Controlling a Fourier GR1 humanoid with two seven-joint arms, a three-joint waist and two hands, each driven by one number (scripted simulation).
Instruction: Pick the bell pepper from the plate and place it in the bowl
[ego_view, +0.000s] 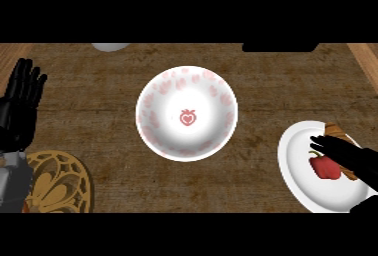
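Note:
A red bell pepper (325, 167) lies on a white plate (304, 186) at the right edge of the counter. My right hand (350, 157) hovers over the plate, fingers straight and pointing left, just right of and partly above the pepper; it holds nothing. A brown item (336, 131) on the plate shows behind the hand. The white bowl (187, 114) with pink marks and a red strawberry at its centre sits mid-counter, left of the plate. My left hand (21, 102) rests open at the left edge, fingers up.
A golden carved round trivet (63, 184) lies at the lower left beside my left forearm. A pale object (110, 47) and a dark object (280, 46) sit at the counter's far edge.

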